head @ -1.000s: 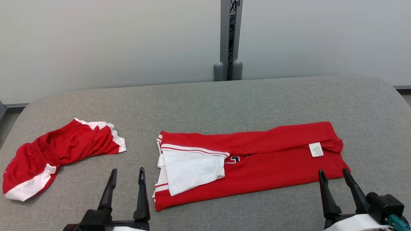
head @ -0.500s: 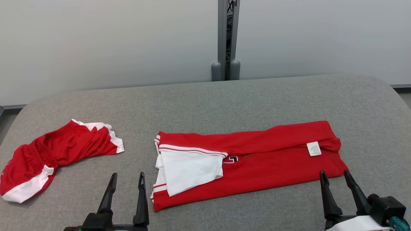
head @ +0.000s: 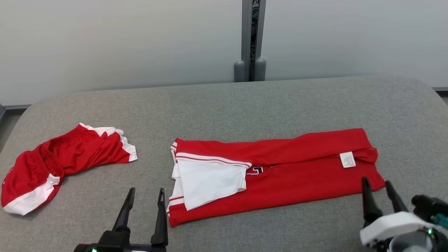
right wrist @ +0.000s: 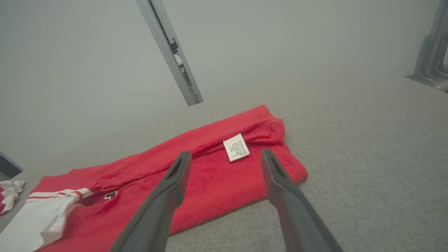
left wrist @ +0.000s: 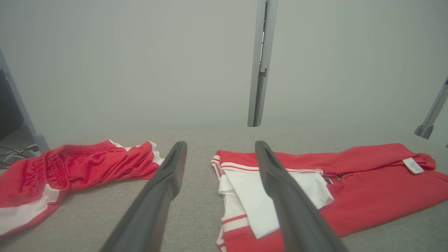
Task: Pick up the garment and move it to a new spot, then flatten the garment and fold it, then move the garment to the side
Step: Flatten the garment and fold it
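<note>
The garment (head: pixel 297 178) is a red shirt with white striped sleeves, folded into a long strip across the middle of the grey table (head: pixel 224 105); a white label (head: pixel 347 159) shows near its right end. My left gripper (head: pixel 146 191) is open just left of the garment's near left corner, not touching it. My right gripper (head: pixel 376 181) is open at the garment's near right corner, fingertips at its edge. In the left wrist view the left gripper (left wrist: pixel 220 144) points at the garment's sleeve end (left wrist: pixel 273 182). In the right wrist view the right gripper (right wrist: pixel 226 153) frames the label (right wrist: pixel 236 147).
A second red and white garment, crumpled shorts (head: pixel 52 161), lies at the table's left. A grey post (head: pixel 250 38) stands against the pale wall behind the table. The table's rounded corners are at the far left and far right.
The head camera has shifted slightly. My right gripper has moved a little right and down to the garment's near right corner, its wrist tilting. Both grippers stay open; the garment lies as before.
</note>
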You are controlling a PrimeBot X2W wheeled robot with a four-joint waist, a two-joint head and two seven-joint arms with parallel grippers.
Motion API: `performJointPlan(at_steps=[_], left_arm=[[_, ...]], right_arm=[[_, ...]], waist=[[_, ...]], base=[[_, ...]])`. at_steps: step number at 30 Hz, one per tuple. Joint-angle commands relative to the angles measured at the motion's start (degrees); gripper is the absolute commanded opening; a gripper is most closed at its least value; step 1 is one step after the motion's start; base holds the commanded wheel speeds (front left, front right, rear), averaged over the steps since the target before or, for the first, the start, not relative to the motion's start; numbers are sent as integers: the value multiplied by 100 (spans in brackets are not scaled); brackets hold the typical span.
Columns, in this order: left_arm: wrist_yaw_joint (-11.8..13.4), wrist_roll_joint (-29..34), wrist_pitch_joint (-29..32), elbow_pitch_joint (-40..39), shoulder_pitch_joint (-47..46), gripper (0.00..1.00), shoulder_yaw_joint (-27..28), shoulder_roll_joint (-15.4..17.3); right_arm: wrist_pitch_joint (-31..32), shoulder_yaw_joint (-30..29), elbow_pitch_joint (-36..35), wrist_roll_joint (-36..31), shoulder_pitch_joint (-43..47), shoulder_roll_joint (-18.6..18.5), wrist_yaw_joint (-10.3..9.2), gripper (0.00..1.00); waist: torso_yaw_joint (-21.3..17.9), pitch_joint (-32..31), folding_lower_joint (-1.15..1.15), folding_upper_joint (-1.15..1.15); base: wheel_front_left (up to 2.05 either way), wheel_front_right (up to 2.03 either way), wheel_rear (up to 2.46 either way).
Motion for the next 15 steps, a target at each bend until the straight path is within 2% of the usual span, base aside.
performJointPlan(at_steps=[1, 10, 15], left_arm=[[-18, -26, -26, 3, -99, 100, -34, 14], [-63, 5, -26, -87, -421, 100, -264, 13], [-92, 66, -26, -139, -674, 100, -372, 14]], right_arm=[[-11, -48, 362, 151, -306, -126, 1, 100], [-12, -308, 1935, 187, -1600, -447, 1, 100], [-12, -346, 2412, 359, -2128, -539, 1, 100]], waist=[[48, 64, 0, 0], [315, 533, 0, 0], [413, 912, 0, 0]], base=[[0, 0, 0], [0, 0, 0], [0, 0, 0]])
